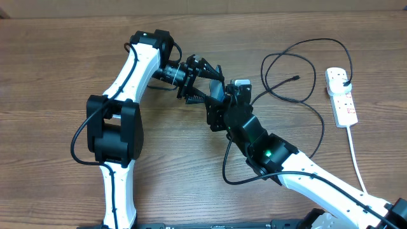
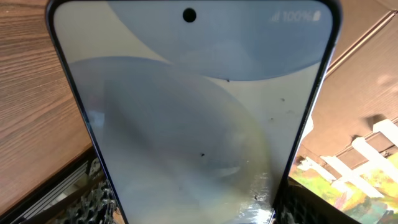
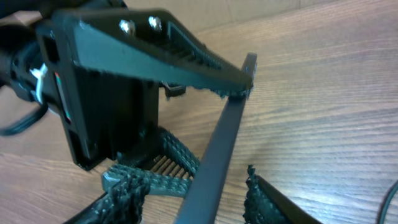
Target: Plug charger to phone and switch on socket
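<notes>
The phone [image 2: 193, 106] fills the left wrist view, its pale lit screen facing the camera. My left gripper [image 1: 206, 89] is shut on the phone's edges and holds it above the table. In the right wrist view the phone [image 3: 217, 143] shows edge-on as a dark bar. My right gripper [image 3: 199, 199] is open and straddles the phone's near end, with gaps on both sides. The charger cable [image 1: 305, 102] lies in loops on the table, its connector tip [image 1: 296, 77] free. Its black plug [image 1: 344, 78] sits in the white socket [image 1: 341, 102] at the far right.
The socket's thick white cord [image 1: 357, 159] runs down towards the front right. The right arm's own black cable [image 1: 229, 159] hangs beside it. Brown wall panels and a colourful object [image 2: 354, 180] show behind the phone.
</notes>
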Available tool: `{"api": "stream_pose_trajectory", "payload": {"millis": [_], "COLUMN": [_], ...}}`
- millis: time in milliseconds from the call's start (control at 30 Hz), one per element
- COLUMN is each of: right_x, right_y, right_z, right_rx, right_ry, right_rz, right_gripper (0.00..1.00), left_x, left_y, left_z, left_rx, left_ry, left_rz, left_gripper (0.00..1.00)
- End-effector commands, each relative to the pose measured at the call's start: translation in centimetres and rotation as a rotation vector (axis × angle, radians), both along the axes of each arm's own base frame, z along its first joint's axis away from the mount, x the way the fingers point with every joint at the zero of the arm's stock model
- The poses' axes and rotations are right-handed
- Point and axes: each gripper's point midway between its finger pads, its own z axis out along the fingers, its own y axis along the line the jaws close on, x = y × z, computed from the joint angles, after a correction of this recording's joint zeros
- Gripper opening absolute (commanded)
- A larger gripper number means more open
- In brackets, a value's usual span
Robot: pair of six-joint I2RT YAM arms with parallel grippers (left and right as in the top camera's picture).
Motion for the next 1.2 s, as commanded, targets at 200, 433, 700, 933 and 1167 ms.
{"api": "stream_pose_trajectory", "payload": {"millis": [200, 433, 700, 933, 1167], "right_x": [1.1, 1.4, 1.5, 1.3, 1.2], "right_y": [-0.2, 0.1, 0.2, 0.2, 0.1], "right_z": [1.8, 0.0, 0.3, -0.1, -0.4], "right_rx": [0.033, 0.004, 0.012, 0.003, -0.006], "right_ry": [-0.055, -0.026, -0.033, -0.019, -0.010], "right_rz": [-0.036, -0.035, -0.035, -0.028, -0.028], "right_gripper": [0.47, 0.41, 0.29, 0.25, 0.20], "left_x": [0.5, 0.5, 0.5, 0.7, 0.7], "left_y": [-0.3, -0.4, -0.3, -0.4, -0.4], "left_z": [1.7, 1.7, 1.6, 1.6, 1.5], "left_rx": [-0.060, -0.061, -0.058, -0.061, -0.059], "left_ry": [-0.036, -0.041, -0.041, -0.056, -0.056], "left_rz": [0.005, 0.005, 0.004, 0.004, 0.004], "left_gripper": [0.69, 0.69, 0.69, 0.69, 0.70]}}
